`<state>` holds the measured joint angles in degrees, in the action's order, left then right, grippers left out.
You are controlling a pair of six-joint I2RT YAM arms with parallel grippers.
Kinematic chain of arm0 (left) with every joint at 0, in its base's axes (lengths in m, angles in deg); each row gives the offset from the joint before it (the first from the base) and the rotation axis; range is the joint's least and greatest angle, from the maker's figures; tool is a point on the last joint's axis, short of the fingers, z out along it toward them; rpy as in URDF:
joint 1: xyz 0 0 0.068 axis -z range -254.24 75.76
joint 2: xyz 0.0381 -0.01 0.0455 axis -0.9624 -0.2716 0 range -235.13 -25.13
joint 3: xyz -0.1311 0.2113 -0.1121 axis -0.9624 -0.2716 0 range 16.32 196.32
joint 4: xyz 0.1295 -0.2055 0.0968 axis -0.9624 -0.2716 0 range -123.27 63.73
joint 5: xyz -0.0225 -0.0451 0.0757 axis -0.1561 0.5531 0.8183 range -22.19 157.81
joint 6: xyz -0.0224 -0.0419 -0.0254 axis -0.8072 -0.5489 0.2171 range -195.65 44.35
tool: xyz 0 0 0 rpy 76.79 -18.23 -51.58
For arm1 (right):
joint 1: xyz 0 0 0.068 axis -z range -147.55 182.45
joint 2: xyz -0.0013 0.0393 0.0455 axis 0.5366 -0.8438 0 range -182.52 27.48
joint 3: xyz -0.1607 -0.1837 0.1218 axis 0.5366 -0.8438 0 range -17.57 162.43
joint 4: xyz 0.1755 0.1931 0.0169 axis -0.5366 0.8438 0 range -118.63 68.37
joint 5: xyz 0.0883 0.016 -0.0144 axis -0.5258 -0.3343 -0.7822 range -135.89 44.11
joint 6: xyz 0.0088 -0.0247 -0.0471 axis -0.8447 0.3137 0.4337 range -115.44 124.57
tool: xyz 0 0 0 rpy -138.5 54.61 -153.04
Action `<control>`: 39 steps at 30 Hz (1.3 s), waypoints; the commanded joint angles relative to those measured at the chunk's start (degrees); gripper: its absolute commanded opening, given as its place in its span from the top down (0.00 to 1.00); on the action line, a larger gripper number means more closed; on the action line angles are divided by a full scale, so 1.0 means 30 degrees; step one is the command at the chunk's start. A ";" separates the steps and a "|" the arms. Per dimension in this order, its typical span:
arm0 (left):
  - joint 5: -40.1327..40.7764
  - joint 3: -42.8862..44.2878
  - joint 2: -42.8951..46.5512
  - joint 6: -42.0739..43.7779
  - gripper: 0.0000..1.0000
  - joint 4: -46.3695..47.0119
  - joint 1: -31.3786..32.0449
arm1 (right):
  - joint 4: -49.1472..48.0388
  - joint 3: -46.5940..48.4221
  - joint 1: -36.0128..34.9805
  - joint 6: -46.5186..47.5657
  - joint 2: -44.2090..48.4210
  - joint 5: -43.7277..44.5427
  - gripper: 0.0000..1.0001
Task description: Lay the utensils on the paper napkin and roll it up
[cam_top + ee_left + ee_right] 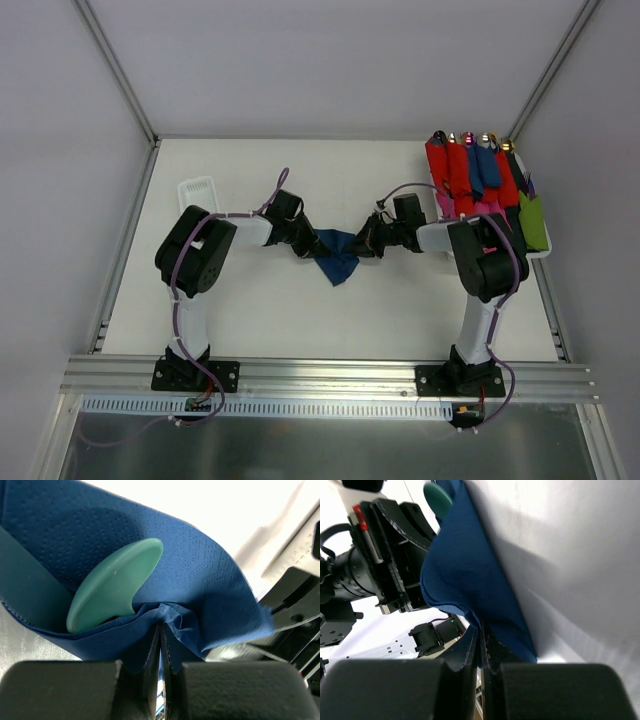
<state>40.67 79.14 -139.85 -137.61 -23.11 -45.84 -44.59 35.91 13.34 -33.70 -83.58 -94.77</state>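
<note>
Spanning left claw and right claw, paper napkin hangs pinched.

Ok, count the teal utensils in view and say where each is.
1. A teal spoon-like end lies in the fold of the navy napkin; the right wrist view shows what is likely the same tip. More may be hidden inside the fold.
</note>
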 commanded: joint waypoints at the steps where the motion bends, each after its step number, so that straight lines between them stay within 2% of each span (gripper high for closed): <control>1: 0.1662 -0.0845 -0.0433 0.0876 0.97 -0.2049 -0.0239 | 0.0779 0.0457 -0.0513 -0.0693 0.0518 0.0063 0.96; 11: 0.1750 -0.0962 -0.0375 0.0730 0.98 -0.2049 -0.0239 | 0.3301 0.0809 -0.1363 -0.0019 -0.0125 0.0415 0.95; 20: 0.1838 -0.1138 -0.0287 0.0671 0.98 -0.2049 -0.0239 | 0.2158 0.0925 -0.1685 -0.3796 -0.1063 -0.0492 0.95; 27: 0.1897 -0.1079 -0.0345 0.0525 0.98 -0.2078 -0.0239 | 0.1340 0.0282 -0.1744 -0.6841 -0.1591 -0.0902 1.00; 39: 0.2014 -0.1226 -0.0375 -0.0061 0.98 -0.2049 -0.0239 | 0.2158 -0.0276 -0.2945 -0.6583 -0.2088 -0.0376 0.98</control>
<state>40.67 78.09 -139.61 -138.63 -21.73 -45.86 -44.79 36.98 6.45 -50.24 -86.29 -95.78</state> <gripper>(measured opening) 0.022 0.015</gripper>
